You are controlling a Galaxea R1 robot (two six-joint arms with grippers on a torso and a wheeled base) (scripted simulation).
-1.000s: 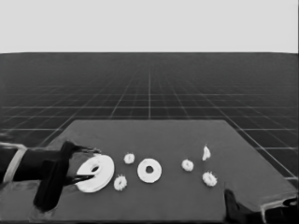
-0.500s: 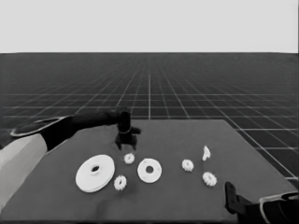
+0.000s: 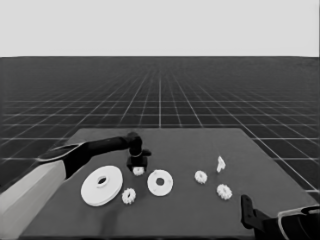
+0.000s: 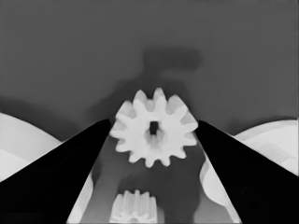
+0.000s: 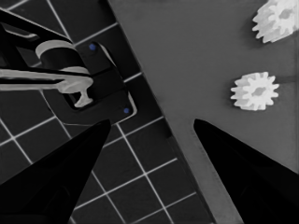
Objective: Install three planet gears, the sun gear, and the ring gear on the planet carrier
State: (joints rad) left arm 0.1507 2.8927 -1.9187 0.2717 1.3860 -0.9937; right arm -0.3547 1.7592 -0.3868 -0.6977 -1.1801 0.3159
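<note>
Left gripper (image 3: 138, 163) sits directly over a planet gear (image 3: 138, 171), the one between the larger round part (image 3: 102, 185) and the smaller round part (image 3: 160, 182), toward the far side. In the left wrist view the gear (image 4: 153, 127) lies flat and centred between the two spread fingers (image 4: 70, 163), teeth just beside the tips on both sides; contact not certain. Fingers apart, nothing clamped. My read: straight-down approach, no lateral correction needed, then close. The smaller round part is just beside the gear, so it's a short carry. Second gear (image 3: 129, 196) lies nearer the front edge. Right gripper (image 3: 247, 212) parked at front right corner, fingers apart, empty.
</note>
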